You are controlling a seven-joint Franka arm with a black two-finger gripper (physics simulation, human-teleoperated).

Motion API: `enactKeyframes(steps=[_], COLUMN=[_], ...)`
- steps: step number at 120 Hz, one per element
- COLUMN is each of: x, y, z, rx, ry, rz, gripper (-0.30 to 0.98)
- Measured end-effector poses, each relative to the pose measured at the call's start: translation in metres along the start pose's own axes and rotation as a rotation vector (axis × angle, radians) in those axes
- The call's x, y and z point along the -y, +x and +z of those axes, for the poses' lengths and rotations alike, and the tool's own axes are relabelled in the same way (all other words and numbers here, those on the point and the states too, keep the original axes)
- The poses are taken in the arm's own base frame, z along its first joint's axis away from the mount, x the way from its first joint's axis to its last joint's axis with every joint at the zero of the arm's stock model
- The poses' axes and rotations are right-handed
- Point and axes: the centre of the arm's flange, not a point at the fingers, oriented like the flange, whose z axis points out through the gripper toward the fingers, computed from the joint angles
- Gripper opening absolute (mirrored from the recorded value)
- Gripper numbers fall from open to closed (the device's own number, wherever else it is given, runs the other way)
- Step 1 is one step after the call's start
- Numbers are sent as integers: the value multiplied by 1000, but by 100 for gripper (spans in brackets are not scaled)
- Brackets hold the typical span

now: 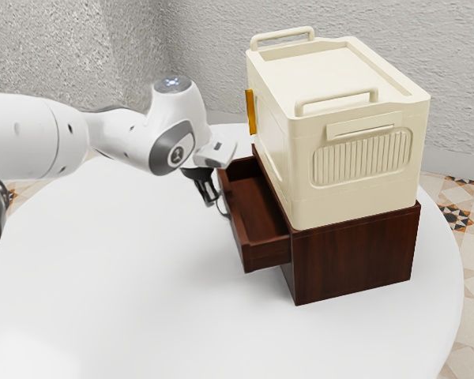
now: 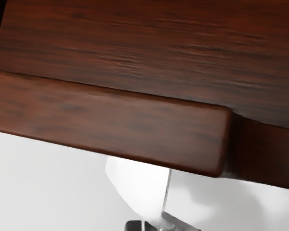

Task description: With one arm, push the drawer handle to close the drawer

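Handle (image 1: 220, 211): just beside our gripper (image 1: 211, 200), toward the exterior view's right.
Drawer (image 1: 268, 254): open.
Gripper state: we cannot tell.

Support: white table (image 1: 142, 292), pale and smooth, with a broadly curved edge. Directly on it, toward the exterior view's right: one dark reddish-brown wooden cabinet (image 1: 355, 254), upright, square-cornered, grain visible. Its drawer (image 1: 268, 253) stands partly out, toward the exterior view's left, over the tabletop. Wrist view: white table surface is visible past the drawer's wooden edge, softly shaded in grey.
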Motion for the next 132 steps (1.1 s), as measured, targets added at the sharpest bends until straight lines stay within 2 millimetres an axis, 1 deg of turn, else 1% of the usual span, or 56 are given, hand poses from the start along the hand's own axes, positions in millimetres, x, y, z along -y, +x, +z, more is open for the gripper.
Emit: enactKeyframes(steps=[17, 83, 101, 132], x=[-11, -35, -46, -55], y=[10, 38, 47, 55], z=[-1, -9, -11, -8], rx=[-26, -146, -179, -212], ry=[3, 61, 69, 83], rz=[36, 125, 149, 171], gripper=[-10, -10, -10, -10])
